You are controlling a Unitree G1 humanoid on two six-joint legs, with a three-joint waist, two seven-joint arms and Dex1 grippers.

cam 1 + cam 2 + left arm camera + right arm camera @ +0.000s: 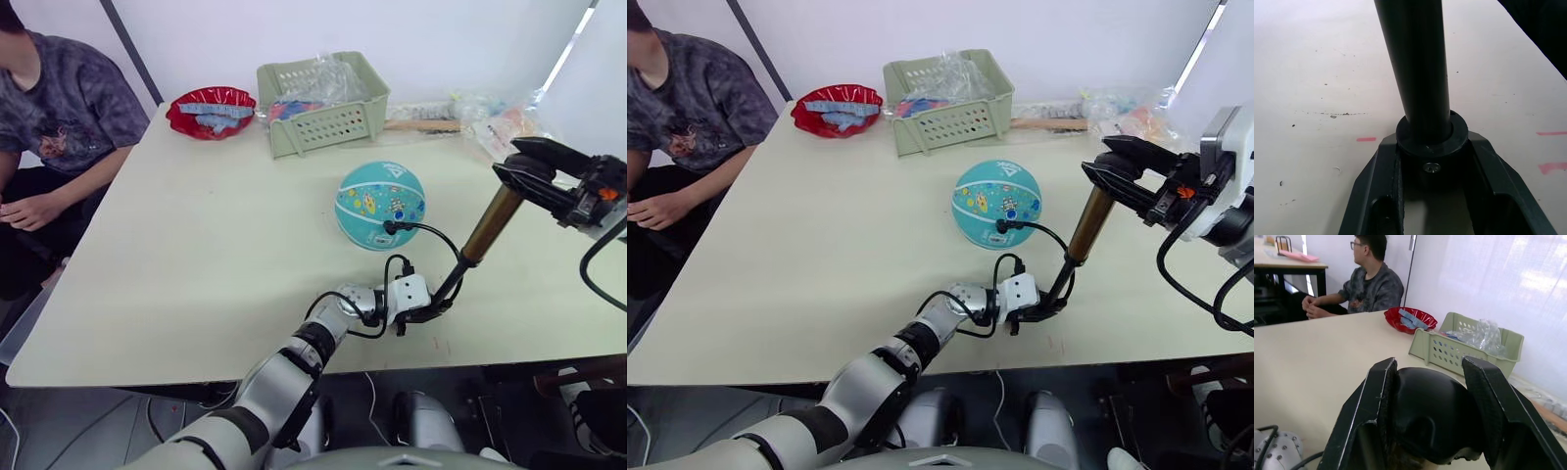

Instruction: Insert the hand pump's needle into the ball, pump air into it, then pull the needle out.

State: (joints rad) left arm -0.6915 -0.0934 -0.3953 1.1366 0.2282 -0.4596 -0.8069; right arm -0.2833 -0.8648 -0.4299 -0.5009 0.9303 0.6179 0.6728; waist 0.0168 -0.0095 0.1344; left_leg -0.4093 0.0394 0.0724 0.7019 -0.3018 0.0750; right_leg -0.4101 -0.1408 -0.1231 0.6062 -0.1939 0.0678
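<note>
The hand pump (490, 227) is held tilted over the worktop (196, 255), its lower black end clamped by the left pincer (431, 311) near the front edge and its black handle end gripped between the fingers of the right pincer (534, 168) higher up on the right. The teal ball (380, 205) rests on the worktop just behind the left pincer. The thin black hose (431, 233) is seen arching from the pump's lower end to a small black fitting touching the ball's front face; the needle itself cannot be made out. A green basket (321, 103) and a red bowl (211, 112) are set at the far edge, and a seated person (59, 117) is at the left side.
</note>
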